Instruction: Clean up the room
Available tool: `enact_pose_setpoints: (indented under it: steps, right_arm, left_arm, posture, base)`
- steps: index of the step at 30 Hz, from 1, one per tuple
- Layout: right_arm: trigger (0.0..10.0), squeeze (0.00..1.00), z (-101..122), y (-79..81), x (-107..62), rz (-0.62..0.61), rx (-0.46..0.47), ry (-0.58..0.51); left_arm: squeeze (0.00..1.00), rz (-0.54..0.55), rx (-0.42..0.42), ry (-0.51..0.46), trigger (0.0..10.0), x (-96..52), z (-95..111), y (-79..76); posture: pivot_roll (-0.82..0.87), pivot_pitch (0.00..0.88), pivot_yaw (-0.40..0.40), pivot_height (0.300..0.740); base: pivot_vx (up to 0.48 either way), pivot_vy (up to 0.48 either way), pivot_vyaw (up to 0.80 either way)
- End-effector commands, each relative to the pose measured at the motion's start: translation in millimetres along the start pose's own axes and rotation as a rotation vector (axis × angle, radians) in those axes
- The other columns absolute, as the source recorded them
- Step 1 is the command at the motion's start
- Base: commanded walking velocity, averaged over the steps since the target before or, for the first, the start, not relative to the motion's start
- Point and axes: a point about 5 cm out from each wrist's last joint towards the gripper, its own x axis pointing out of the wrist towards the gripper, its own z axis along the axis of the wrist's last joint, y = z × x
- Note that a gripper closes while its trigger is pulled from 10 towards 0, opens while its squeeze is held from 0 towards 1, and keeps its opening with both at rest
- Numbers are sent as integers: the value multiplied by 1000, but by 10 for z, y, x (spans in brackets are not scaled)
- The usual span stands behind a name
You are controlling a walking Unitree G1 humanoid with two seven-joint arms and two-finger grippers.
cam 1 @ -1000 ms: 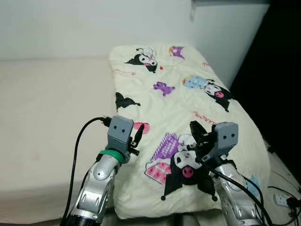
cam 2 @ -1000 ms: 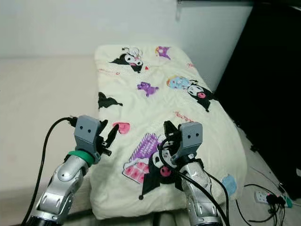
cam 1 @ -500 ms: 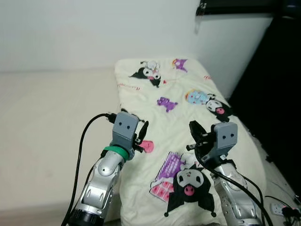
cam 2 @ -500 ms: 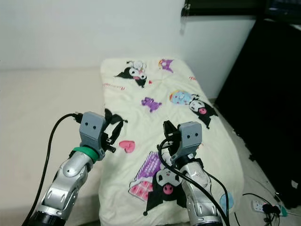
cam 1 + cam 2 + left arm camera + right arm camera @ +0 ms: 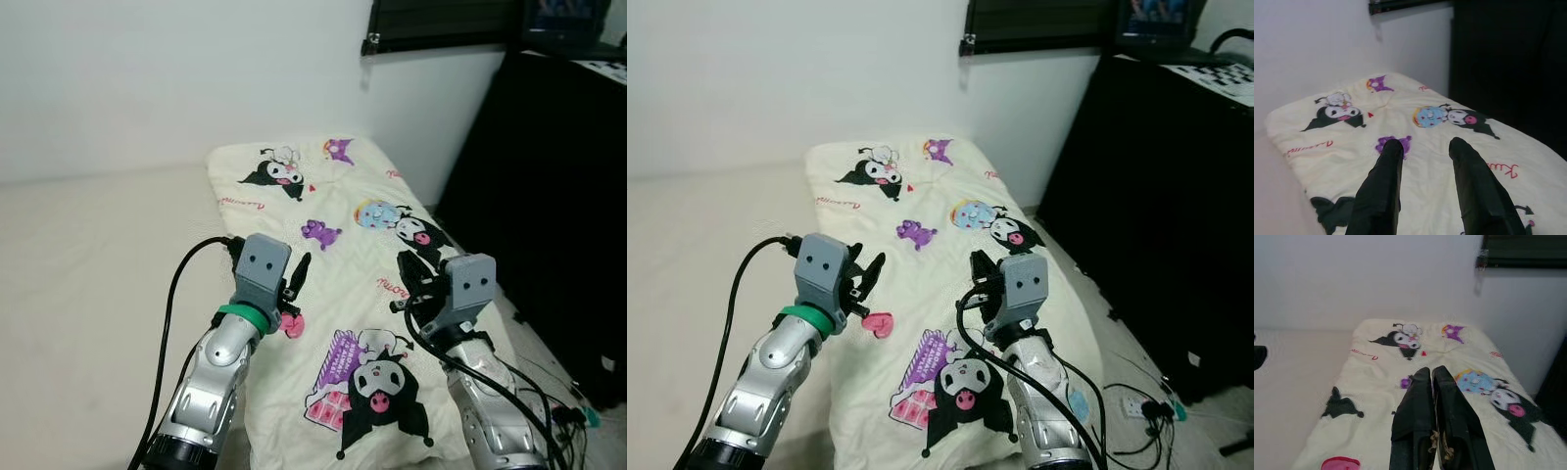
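Observation:
A cream quilt [image 5: 338, 201] printed with black, purple and pink cartoon figures lies flat along the right side of a beige mattress [image 5: 88, 264]. My left gripper [image 5: 295, 280] hovers above the quilt's left edge, open and holding nothing; in the left wrist view its fingers [image 5: 1386, 161] stand well apart over the quilt [image 5: 1352, 142]. My right gripper [image 5: 406, 281] hangs above the quilt's right half, shut and empty. The right wrist view has its fingertips [image 5: 1422, 377] pressed together, pointing along the quilt [image 5: 1376, 382] toward the wall.
A tall black cabinet [image 5: 549, 196] stands close on the right of the bed. A dark window [image 5: 441, 20] sits high on the white wall behind. Cables and a power strip [image 5: 578, 416] lie on the floor at the lower right.
The camera has risen and tilted up, so the window and black cabinet now show. Both arms have also risen over the quilt, with nothing taken hold of.

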Motion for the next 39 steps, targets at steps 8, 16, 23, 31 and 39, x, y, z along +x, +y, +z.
enact_pose_setpoints:
  steps: [8, 16, 23, 31, 39]
  right_arm:
    - [10000, 0, -61, 4, -11, -14, -17, 21]
    - [10000, 0, -69, 30, -15, -12, -12, 23]
    - [10000, 0, -81, 33, -18, -22, -4, 30]
    - [10000, 0, -94, 37, -16, -24, 0, 35]
    - [10000, 0, -102, 38, -17, -24, -2, 42]
  left_arm:
    - [0, -16, -14, 26, 10000, -40, -87, -19]
    - [0, -19, -10, 23, 10000, -36, -78, -26]
    - [0, -23, -12, 24, 10000, -39, -80, -27]
    - [0, -26, -11, 32, 10000, -45, -82, -31]
    - [0, -31, 4, 42, 10000, -42, -89, -42]
  posture:
    - [-149, 39, 45, 740]
    - [-149, 45, 49, 740]
    - [-146, 49, 51, 740]
    - [-145, 51, 52, 740]
    - [-146, 52, 53, 740]
  base:
    - [0, 0, 0]
    - [0, 0, 0]
    - [0, 0, 0]
    - [0, 0, 0]
    - [0, 0, 0]
